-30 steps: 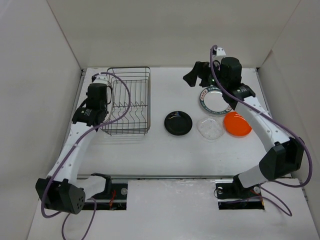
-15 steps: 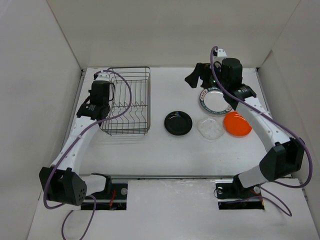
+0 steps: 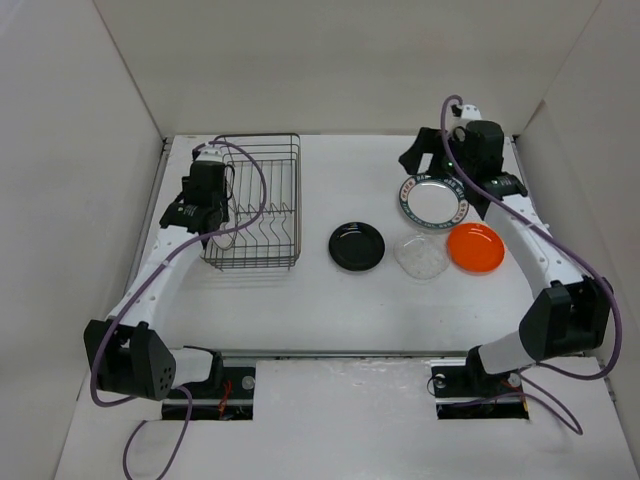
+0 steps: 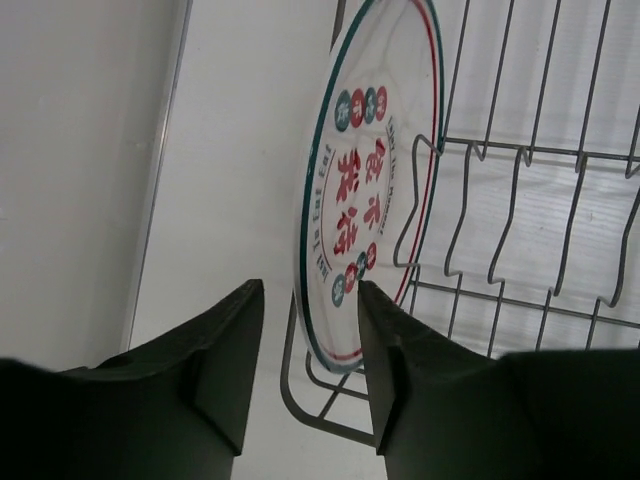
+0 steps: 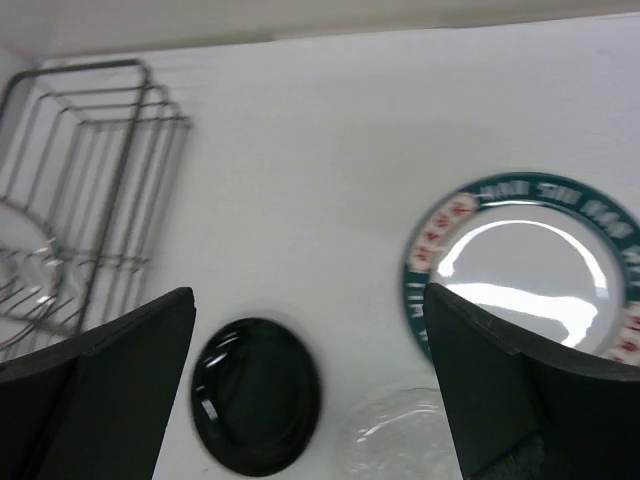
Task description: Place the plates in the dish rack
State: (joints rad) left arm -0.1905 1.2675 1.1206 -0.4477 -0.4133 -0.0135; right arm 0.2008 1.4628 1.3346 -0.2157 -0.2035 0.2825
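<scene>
The white plate with a grey rim and red-green marks point(image 4: 370, 170) stands upright at the left end of the dish rack point(image 3: 297, 200), seen as a pale oval point(image 3: 224, 238) from above. My left gripper point(image 4: 308, 300) is open around that plate's upper edge, with a gap on the left side. On the table lie the black plate point(image 3: 357, 246), the clear plate point(image 3: 421, 256), the orange plate point(image 3: 475, 248) and the green-rimmed plate point(image 3: 433, 200). My right gripper point(image 3: 420, 158) hangs wide open and holds nothing, above the table just behind the green-rimmed plate point(image 5: 525, 265).
White walls point(image 3: 90, 150) close in the table on the left, back and right. The rack's wire corner point(image 4: 288, 385) lies just under my left fingers. Purple cables point(image 3: 255, 190) loop over the rack's left side.
The left gripper moved toward the rack's left end, and the marked plate now stands there. The right gripper shifted right, from left of the green-rimmed plate to behind it.
</scene>
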